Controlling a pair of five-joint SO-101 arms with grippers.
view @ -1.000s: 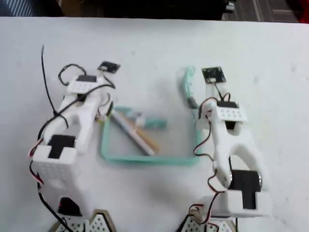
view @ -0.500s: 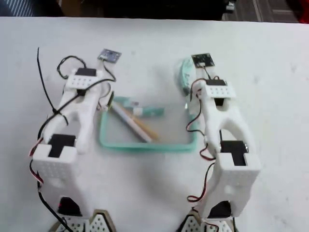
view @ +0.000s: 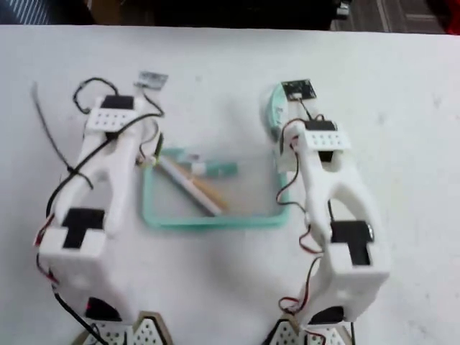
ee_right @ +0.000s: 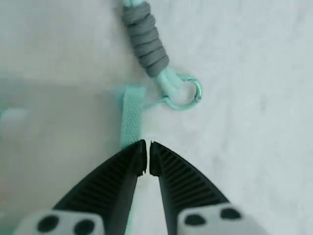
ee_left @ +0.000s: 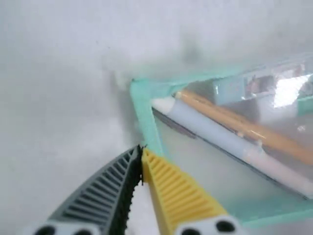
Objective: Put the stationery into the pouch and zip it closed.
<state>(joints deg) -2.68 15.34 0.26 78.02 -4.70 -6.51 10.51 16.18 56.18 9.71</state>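
Clear pouch [view: 208, 221] with teal trim lying at worktop [view: 215, 65] centre, between arms; pens [view: 188, 187] being held inside it. Left pincer [ee_left: 142, 150] being held shut, tips touching trim at pouch corner toward worktop's left edge. Right pincer [ee_right: 147, 157] being held shut beside teal tab [ee_right: 131, 115]; whether trim or tab is being pinched cannot be told.

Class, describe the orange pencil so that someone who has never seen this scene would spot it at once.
In the middle of the white table lies a clear pouch with a mint-green border. Two sticks lie side by side inside it, at a slant. The pencil is the thin orange one, beside the thicker white pen.
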